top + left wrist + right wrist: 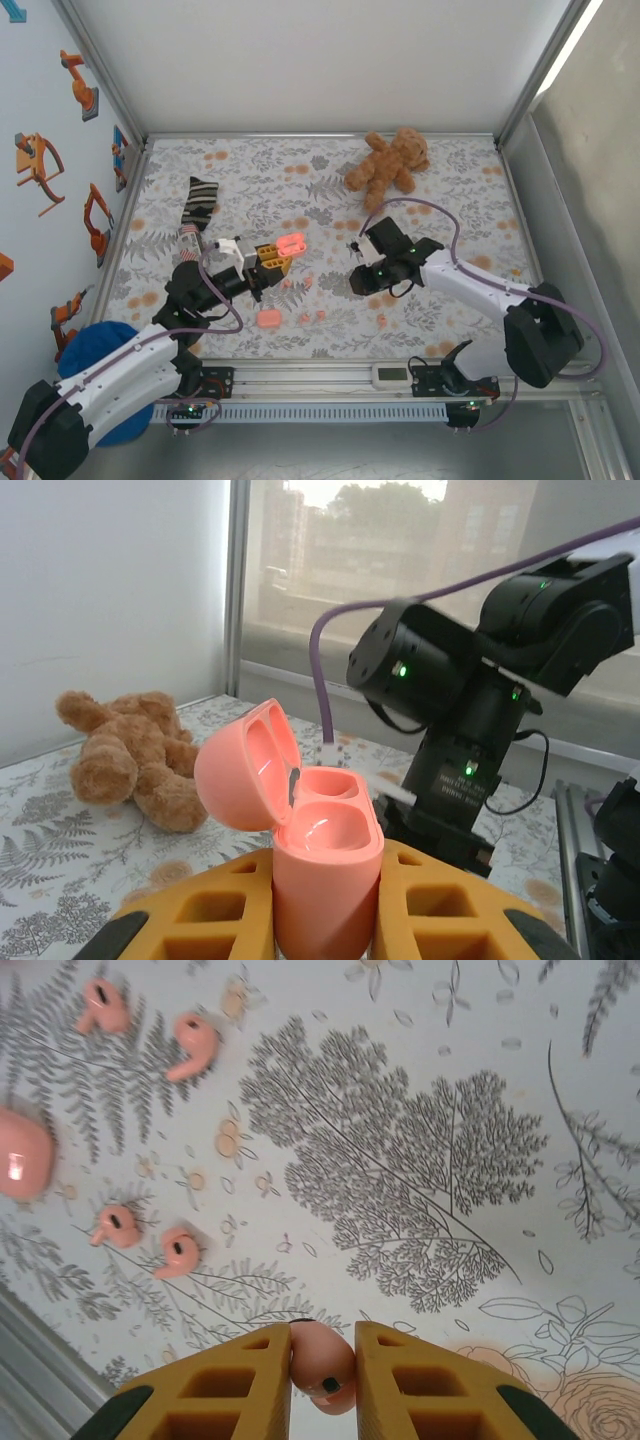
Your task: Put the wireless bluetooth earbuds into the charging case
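My left gripper (325, 885) is shut on an open pink charging case (322, 825), held upright with the lid swung left and both wells empty. From above, that case (291, 244) hangs over the floral cloth, left of centre. My right gripper (322, 1348) is shut on one salmon-pink earbud (322, 1365), pinched between the yellow fingers (235, 1385) above the cloth. In the top view the right gripper (355, 250) sits just right of the held case. Several loose earbuds (194, 1044) lie on the cloth, and one lies alone (381, 320).
A second, closed pink case (268, 319) rests on the cloth near the front. A brown teddy bear (390, 160) lies at the back right, a striped sock (198, 205) at the back left. Metal frame posts and walls bound the cloth.
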Controlling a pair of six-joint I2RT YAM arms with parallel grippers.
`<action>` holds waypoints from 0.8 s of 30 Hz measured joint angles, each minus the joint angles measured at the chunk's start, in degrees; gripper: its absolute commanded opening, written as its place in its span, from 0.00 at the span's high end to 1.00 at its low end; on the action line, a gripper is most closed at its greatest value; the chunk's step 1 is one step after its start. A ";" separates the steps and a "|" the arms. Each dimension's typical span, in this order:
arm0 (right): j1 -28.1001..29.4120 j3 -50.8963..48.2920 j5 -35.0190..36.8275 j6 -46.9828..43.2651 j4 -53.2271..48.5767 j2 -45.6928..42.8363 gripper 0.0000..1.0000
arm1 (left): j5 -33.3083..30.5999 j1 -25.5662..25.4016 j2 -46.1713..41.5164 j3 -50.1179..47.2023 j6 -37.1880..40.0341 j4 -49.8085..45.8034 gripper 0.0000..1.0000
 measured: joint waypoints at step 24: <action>10.40 14.21 5.46 -15.34 7.41 -15.80 0.78 | 0.87 -1.42 12.70 0.85 -3.48 10.03 1.00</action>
